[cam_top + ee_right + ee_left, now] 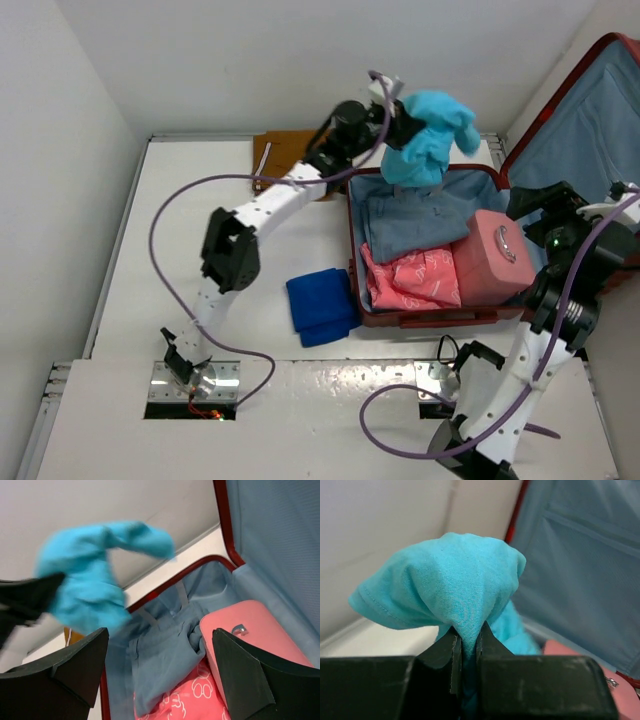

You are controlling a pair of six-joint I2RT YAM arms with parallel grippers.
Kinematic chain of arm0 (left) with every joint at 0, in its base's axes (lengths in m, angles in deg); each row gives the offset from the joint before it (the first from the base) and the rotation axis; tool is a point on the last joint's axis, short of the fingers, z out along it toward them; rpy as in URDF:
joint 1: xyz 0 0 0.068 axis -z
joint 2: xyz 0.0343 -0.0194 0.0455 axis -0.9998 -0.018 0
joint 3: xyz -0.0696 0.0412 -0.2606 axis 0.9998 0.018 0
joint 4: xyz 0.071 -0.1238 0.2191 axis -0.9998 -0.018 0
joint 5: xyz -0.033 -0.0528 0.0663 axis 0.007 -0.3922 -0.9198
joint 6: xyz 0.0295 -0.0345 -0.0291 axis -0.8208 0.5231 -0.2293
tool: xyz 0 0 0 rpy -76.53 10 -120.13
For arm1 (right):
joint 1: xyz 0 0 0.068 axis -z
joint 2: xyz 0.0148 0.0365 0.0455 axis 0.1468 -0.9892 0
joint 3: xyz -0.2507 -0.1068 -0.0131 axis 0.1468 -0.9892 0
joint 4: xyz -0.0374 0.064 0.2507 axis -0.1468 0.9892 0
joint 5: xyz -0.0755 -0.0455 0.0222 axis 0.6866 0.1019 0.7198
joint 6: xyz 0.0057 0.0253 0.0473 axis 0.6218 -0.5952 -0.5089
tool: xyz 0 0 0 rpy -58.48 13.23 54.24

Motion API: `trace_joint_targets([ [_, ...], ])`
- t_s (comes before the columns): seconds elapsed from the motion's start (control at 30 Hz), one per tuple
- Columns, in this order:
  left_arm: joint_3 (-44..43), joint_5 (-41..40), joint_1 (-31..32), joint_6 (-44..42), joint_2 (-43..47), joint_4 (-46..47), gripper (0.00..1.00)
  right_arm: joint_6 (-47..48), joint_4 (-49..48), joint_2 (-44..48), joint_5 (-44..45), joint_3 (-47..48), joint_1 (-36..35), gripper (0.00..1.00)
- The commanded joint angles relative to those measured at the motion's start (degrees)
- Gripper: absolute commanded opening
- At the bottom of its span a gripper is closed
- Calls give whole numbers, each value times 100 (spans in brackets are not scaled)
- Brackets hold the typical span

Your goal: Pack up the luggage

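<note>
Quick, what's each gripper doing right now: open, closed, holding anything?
Left gripper: closed, holding the turquoise cloth.
Right gripper: open, holding nothing.

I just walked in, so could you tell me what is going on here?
The left gripper is shut on a turquoise garment, holding it above the far end of the open red suitcase. The right gripper is open and empty by its right side. Grey-blue trousers, a pink patterned garment and a small pink case lie inside; a folded blue cloth lies outside.
</note>
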Motion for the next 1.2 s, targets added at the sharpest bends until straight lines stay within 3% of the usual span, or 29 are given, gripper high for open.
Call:
trace_joint_targets([
  [0.0, -715, 227, 305, 469, -870, 904, 0, -137, -292, 215, 379, 36, 15, 84],
  [0.23, -816, 700, 595, 1006, -1701, 1474, 0, 250, 59, 180, 590, 151, -2, 84],
  [0.3, -595, 842, 657, 787, -1701, 1475, 0, 277, 94, 154, 555, 98, -11, 84],
  [0.5, 3, 930, 1105, -935, -1402, 351, 2, 136, -107, 102, 73, -157, -11, 84],
  [0.53, 3, 930, 1105, -1102, -1402, 20, 12, 93, -134, 119, 45, -235, -11, 84],
  [0.67, -128, 1079, 1438, -2111, -1463, -947, 36, 92, -230, 84, -43, -359, -2, 84],
  [0.73, 169, 1079, 1492, -2298, -1341, -1047, 56, 101, -362, 31, -122, -438, -11, 84],
  [0.77, 727, 1079, 1492, -2247, -1210, -612, 74, 101, -380, 5, -218, -464, -11, 84],
  [0.87, 2132, 1027, 1334, -1676, -376, 914, 91, 119, -591, -144, -473, -579, -11, 84],
  [1.07, 3166, 992, 1124, -1544, 1128, 1790, 100, 5, -1178, -505, -693, -798, -72, 80],
  [1.17, 3545, 246, 982, -1341, 1919, 1837, 100, -48, -1505, -742, -1061, -843, -116, 77],
])
